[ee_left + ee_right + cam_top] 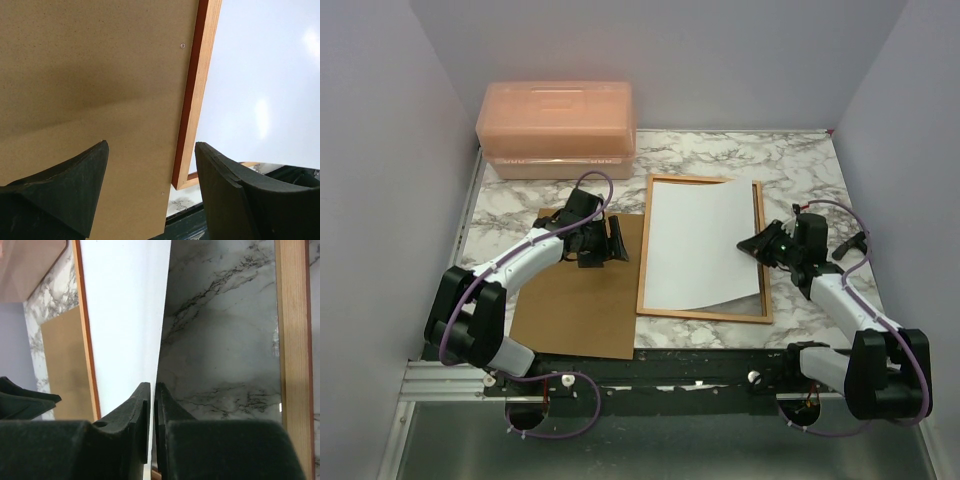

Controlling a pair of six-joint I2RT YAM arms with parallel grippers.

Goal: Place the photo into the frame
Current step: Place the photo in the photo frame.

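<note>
The frame [705,315] lies flat on the marble table with its wood-coloured back up. The photo [700,245] lies white back up, slightly askew, across the frame's opening. My right gripper [757,245] is shut on the photo's right edge. In the right wrist view the closed jaws [152,387] pinch the white sheet [125,315], with the frame's right bar [290,340] beside it. My left gripper [610,243] is open and empty over the brown backing board [580,310]. In the left wrist view it [152,150] hovers by the frame's left bar [197,90].
A pink plastic box [557,128] stands at the back left. The backing board [90,75] lies left of the frame, touching or tucked against its left bar. Grey walls close in both sides and the back.
</note>
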